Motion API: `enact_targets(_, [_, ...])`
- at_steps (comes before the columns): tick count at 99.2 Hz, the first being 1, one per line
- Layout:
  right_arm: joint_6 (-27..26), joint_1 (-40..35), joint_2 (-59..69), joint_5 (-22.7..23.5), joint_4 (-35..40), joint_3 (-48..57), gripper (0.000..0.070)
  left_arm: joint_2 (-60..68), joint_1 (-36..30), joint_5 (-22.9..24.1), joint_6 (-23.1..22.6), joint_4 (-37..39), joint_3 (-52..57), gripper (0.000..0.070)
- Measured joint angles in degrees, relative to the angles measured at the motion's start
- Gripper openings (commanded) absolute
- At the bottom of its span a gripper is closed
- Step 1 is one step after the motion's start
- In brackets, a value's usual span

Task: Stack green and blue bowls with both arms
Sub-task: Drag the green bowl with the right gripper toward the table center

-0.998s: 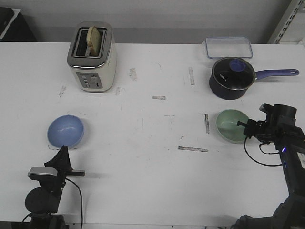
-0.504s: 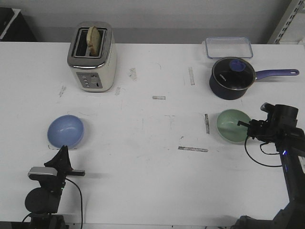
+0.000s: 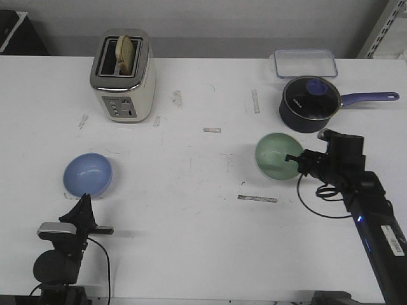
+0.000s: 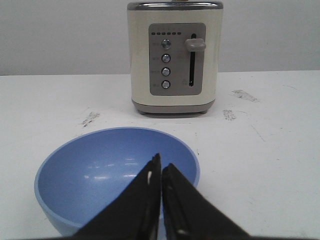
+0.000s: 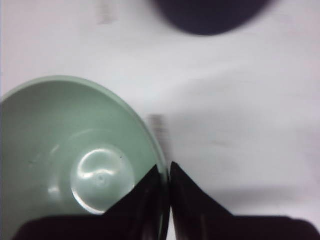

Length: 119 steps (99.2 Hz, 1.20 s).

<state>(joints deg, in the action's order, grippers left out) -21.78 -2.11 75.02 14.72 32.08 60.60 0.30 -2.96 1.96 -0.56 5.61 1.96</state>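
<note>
right wrist view shows the right gripper [image 5: 165, 172] clamped on the green bowl's [image 5: 75, 160] thin rim. it looks light, stiff, slippery. the left gripper [image 4: 161, 167], fingers together, sits beside the blue bowl [image 4: 95, 175].

In the right wrist view the navy saucepan [image 5: 212, 15] was blurred and cut off by the frame's edge (only a dark curve showed), and the green bowl [image 5: 75, 160] ran off the frame. In the left wrist view the toaster [image 4: 174, 55] lost its top, and the blue bowl [image 4: 100, 170] lost its base.
</note>
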Motion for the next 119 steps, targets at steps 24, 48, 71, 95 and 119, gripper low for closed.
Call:
enact_targets(24, [-11.5,-15.1,5.6,-5.6,-4.2,0.0,0.0009,0.0,0.0,0.0,0.0,0.0,0.0,0.0002])
enact_targets(48, [-18.7,-29.4,11.7,-12.5,-6.3,0.0,0.0008,0.0,0.0,0.0,0.0,0.0,0.0,0.0002])
enact_targets(71, [-19.6,-31.2,13.7,-14.9,-8.7,0.0,0.0008,0.0,0.0,0.0,0.0,0.0,0.0,0.0002])
enact_targets(95, [-19.7,-31.2,14.9,-16.4,-9.7,0.0,0.0017,0.0,0.0,0.0,0.0,0.0,0.0,0.0001])
enact_targets(119, [-19.7,-31.2,14.9,-18.6,-10.5,0.0,0.0253,0.0,0.0,0.0,0.0,0.0,0.0,0.0002])
